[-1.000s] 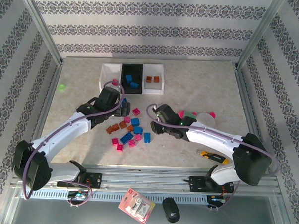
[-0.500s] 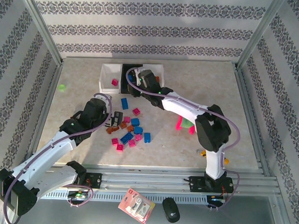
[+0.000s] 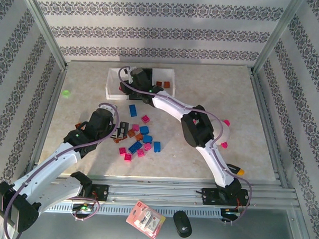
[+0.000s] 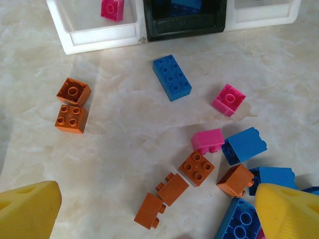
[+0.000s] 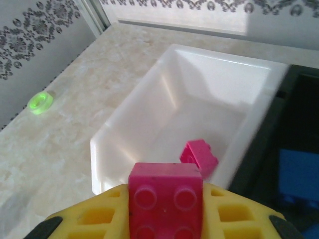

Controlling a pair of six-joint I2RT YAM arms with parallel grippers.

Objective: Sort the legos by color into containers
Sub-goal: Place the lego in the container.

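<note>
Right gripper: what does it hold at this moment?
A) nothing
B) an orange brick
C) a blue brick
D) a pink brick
D: in the right wrist view the right gripper is shut on a pink brick, studs facing the camera, with the white bin just ahead.

Grey-and-white damask-striped wallpaper walls and silver aluminium posts enclose a beige marble-patterned table on three sides.

right arm stretched across the bins, scattered bricks crowding the centre, bare table at far right
</note>
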